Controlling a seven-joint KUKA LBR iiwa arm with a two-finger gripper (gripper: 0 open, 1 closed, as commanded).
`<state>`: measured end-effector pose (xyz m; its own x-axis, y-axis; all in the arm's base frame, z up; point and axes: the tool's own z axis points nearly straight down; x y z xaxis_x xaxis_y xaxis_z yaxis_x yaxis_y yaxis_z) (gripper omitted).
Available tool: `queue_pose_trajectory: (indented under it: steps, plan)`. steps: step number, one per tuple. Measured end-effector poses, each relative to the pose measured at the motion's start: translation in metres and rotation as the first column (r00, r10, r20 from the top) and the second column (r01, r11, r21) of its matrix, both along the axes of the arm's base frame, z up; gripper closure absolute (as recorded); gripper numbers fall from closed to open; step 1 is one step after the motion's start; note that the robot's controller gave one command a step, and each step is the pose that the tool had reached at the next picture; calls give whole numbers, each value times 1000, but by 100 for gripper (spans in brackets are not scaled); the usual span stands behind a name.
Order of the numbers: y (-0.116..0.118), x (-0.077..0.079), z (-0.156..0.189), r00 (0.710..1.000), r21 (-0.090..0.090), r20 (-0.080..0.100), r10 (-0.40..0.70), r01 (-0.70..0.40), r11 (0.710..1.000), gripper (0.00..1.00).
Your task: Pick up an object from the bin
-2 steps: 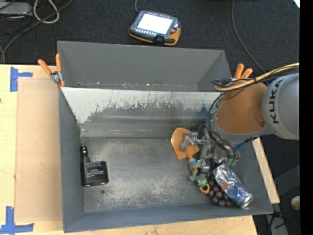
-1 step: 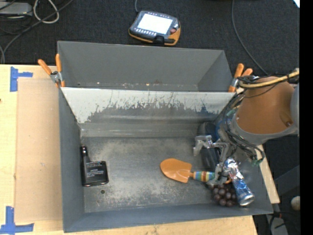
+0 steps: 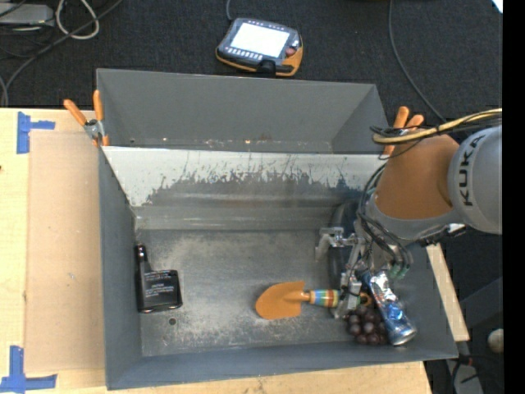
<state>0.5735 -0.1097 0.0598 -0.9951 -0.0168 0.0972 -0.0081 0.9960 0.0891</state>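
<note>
Dark purple, knobbly bunch of toy grapes (image 3: 365, 328) is lying nearest, in the lower right corner of the bin (image 3: 246, 138), touching a crumpled blue-and-silver can (image 3: 395, 317) just to its right. Left of both, an orange scoop (image 3: 281, 301) is resting flat on the floor, its rainbow-striped handle pointing right towards the grapes. The gripper (image 3: 353, 286) is reaching down over that handle end, close above the scoop, grapes and can; how far it is open cannot be told, and nothing is visibly held in it. Above it, the arm's orange cover (image 3: 414, 183) is hanging at the right of the frame. At the lower left, well apart, a black box-like device (image 3: 157, 289) is lying against the side wall. Beyond the bin's back wall, at the top of the frame, a handheld pendant (image 3: 259, 46) is sitting on the dark floor.

Judged as the likeliest pick, the scoop is probably light, stiff plastic. Its blade is lying too flat to pinch, so the narrow handle, taken across its width, is offering the better hold. The smooth surface may be slippery, and the crowding grapes could be nudged.
</note>
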Motion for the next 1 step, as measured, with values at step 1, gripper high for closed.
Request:
queue_pose_trajectory:
  steps: [1]
  plan:
    - [2,-2,0,997,-1,25,68,-68,998,0]
